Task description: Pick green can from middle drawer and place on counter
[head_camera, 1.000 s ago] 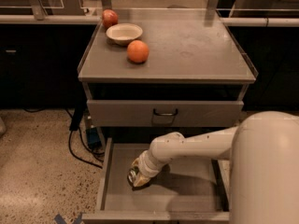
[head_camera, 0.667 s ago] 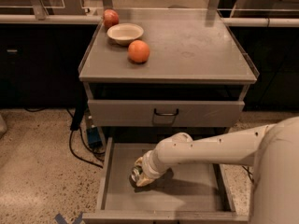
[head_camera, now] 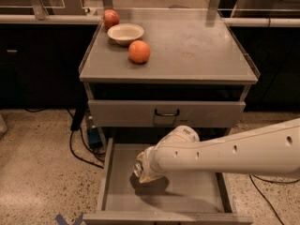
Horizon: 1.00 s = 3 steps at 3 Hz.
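The middle drawer (head_camera: 187,198) is pulled out at the bottom of the cabinet, and its flat grey floor shows. My gripper (head_camera: 143,167) hangs inside it over the left-centre of the floor, pointing down-left, with its shadow on the floor just beneath. The green can shows in my gripper's fingers. No can lies on the visible drawer floor, and the wrist and gripper body cover the spot under them. The counter (head_camera: 197,46) is the grey cabinet top above, with raised side rims.
On the counter's left stand an orange (head_camera: 139,51), a white bowl (head_camera: 125,33) and a red apple (head_camera: 111,18). The closed upper drawer front with a black handle (head_camera: 167,112) sits just above my arm. Cables (head_camera: 82,144) lie on the floor at left.
My gripper has risen a little off the drawer floor and moved slightly right. Its shadow now shows beneath it. The things on the counter have not moved.
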{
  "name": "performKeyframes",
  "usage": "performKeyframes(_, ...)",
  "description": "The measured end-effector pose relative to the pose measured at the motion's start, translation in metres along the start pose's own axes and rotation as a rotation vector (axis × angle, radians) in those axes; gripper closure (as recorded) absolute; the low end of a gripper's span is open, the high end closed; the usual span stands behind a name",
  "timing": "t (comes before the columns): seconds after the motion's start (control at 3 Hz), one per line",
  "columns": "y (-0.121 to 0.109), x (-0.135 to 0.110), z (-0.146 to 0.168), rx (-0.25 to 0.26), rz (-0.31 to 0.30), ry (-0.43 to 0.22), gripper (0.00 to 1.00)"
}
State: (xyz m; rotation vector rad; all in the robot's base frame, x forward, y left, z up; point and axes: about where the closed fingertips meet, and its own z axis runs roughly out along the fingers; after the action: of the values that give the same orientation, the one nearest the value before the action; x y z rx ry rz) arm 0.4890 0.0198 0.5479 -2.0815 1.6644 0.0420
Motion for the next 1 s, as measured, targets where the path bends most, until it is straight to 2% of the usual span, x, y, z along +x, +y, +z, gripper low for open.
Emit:
performKeyframes(0.33, -0.022, -0.028, -0.061, 0.067, -0.025, 0.078, 1.0)
performKeyframes(0.67, -0.023, -0.03, -0.067, 0.068, -0.03, 0.07, 1.0)
performKeyframes(1.0, -0.028, -0.035, -0.092, 0.104, -0.044, 0.056, 1.0)
